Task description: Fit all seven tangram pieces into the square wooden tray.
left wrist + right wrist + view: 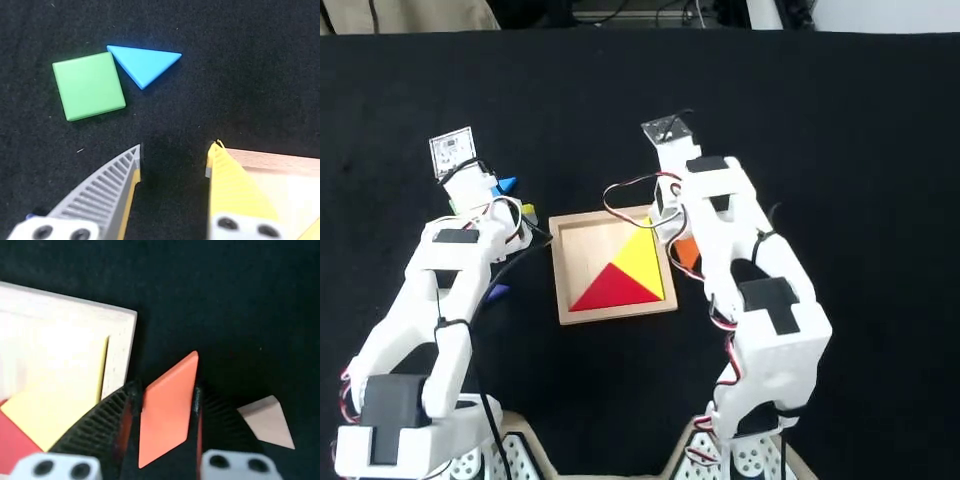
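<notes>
Above, we see the wooden tray (563, 270) holding a yellow triangle (640, 255) and red triangle (612, 288). Our left gripper (175, 150) gapes empty, green square (89, 86) and blue triangle (144, 63) beyond its tips. Our right gripper (165, 386) pinches the orange parallelogram (167, 410).

Even light, one patch of glare

Soft, even light falls from above. The black worktop (840, 120) swallows it and shows almost no shadows. In the right wrist view the pale wood of the tray (60, 335) glares nearly white, and the yellow piece (55, 410) lying in it looks washed out.
</notes>
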Tool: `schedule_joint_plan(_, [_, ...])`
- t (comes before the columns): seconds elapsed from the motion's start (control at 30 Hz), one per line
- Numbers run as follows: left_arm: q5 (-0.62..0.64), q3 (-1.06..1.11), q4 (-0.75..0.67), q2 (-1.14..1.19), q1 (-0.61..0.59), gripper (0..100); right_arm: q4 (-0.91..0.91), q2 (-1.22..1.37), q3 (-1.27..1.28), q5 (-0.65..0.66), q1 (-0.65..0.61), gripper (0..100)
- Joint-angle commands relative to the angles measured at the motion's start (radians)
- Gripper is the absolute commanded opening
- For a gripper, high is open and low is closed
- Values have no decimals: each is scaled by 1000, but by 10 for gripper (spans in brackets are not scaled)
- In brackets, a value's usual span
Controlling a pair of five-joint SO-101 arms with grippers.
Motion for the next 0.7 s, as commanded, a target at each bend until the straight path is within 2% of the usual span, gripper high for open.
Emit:
schedule_joint_plan(0.0, [-6,-16,-18,-40,-8,216,40,-87,-1,0,0,142])
schedule_joint_plan(0.23, [-6,-16,-17,-46,-31,216,170,-366,-4,-9,-74,113])
schedule_joint_plan(0.37, [-5,-13,-14,-48,-64,216,210,-438,7,-14,-180,111])
schedule_joint_plan(0.43, [-5,-5,-11,-48,-90,216,186,-424,15,-58,-238,110])
schedule_joint_plan(0.67, [-6,10,129,-48,-176,216,48,-325,8,-216,-353,113])
